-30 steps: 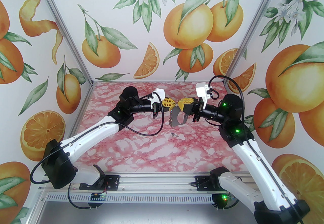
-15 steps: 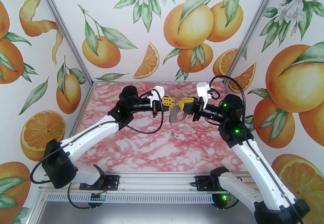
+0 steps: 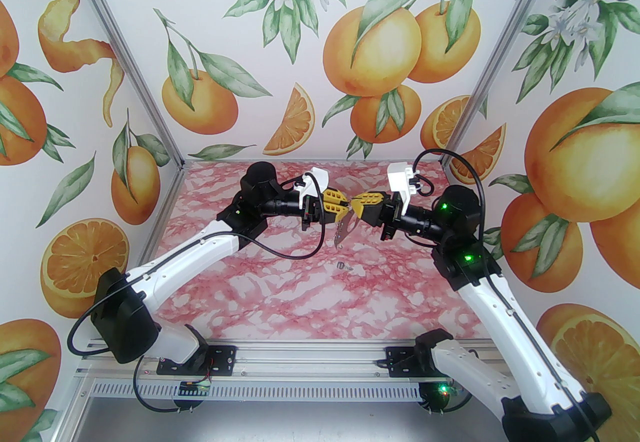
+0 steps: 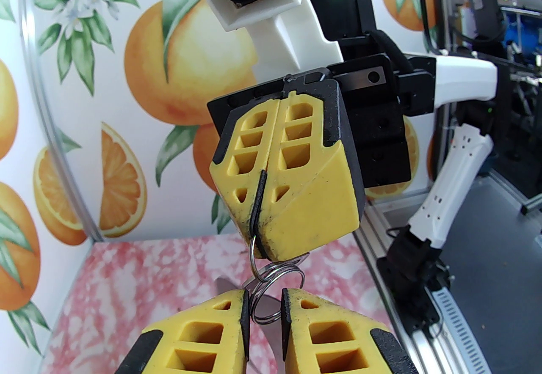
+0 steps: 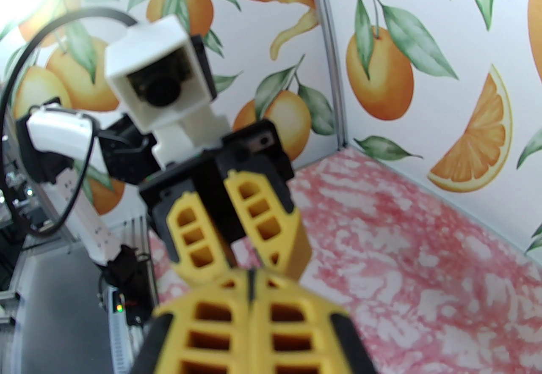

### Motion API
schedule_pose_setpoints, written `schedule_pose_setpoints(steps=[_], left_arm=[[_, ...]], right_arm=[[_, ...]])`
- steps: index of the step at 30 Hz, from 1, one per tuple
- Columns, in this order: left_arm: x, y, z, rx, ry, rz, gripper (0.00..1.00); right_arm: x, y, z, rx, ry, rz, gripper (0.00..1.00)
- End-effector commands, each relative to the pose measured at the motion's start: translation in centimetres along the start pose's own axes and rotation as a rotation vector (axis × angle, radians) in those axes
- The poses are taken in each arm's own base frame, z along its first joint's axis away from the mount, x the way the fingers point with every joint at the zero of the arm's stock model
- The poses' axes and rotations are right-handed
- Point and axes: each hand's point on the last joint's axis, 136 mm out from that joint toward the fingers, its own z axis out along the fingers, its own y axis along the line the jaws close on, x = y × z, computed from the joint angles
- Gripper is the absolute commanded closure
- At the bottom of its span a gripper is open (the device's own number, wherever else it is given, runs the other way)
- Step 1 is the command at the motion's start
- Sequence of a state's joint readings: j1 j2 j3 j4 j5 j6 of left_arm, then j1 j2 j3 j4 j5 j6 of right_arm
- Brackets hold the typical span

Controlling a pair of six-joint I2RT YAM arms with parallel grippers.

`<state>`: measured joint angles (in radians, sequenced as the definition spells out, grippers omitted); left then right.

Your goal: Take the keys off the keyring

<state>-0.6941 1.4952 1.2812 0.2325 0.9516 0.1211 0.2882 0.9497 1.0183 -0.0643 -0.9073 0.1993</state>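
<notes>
The dark keyring point(image 3: 341, 230) hangs edge-on above the mid-table, and my right gripper point(image 3: 355, 206) is shut on a ring at its top. In the left wrist view that right gripper point(image 4: 259, 232) pinches a thin silvery ring of the keyring point(image 4: 259, 194), with small silvery rings point(image 4: 277, 273) dangling just under its tips. My left gripper point(image 3: 346, 205) faces it tip to tip and stands open, its fingers point(image 4: 237, 321) on either side of one small ring. The right wrist view shows my right gripper point(image 5: 250, 279) closed and the left fingers point(image 5: 266, 215) apart. One loose key point(image 3: 343, 266) lies on the table below.
The pink marbled table point(image 3: 280, 300) is boxed in by orange-print walls on three sides. An aluminium rail point(image 3: 300, 365) with both arm bases runs along the near edge. Black cables loop beside each wrist.
The left arm has moved slightly right, its gripper still close to the right one. The keyring has turned from showing its broad face to hanging edge-on.
</notes>
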Motion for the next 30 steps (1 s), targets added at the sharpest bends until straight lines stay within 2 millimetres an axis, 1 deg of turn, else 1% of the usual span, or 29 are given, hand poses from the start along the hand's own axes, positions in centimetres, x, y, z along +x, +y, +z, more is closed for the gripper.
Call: schedule_pose_setpoints(steps=[1,4,11,15,22,30], left_arm=[[-0.9,-0.6,0.2,0.052,-0.005,0.028,0.81],[-0.6,-0.3,0.4,0.039,0.004,0.024,0.82],[0.0,-0.1,0.3,0.025,0.022,0.016,0.93],[-0.1,0.5,0.2,-0.017,0.03,0.011,1.0],[0.0,1.0,-0.3,-0.073,0.044,0.01,1.0],[-1.4,1.8,-1.3,-0.16,0.013,-0.021,1.0]], right_arm=[[-1.0,0.5,0.0,-0.018,-0.009,-0.044,1.0],[-1.1,0.5,0.0,-0.019,-0.01,-0.046,1.0],[-1.2,0.5,-0.2,0.0,0.001,-0.062,1.0],[-1.1,0.4,-0.3,0.014,0.002,-0.069,1.0],[-1.7,0.5,-0.7,0.039,-0.008,-0.108,1.0],[-1.1,0.5,-1.3,0.081,0.005,-0.141,1.0]])
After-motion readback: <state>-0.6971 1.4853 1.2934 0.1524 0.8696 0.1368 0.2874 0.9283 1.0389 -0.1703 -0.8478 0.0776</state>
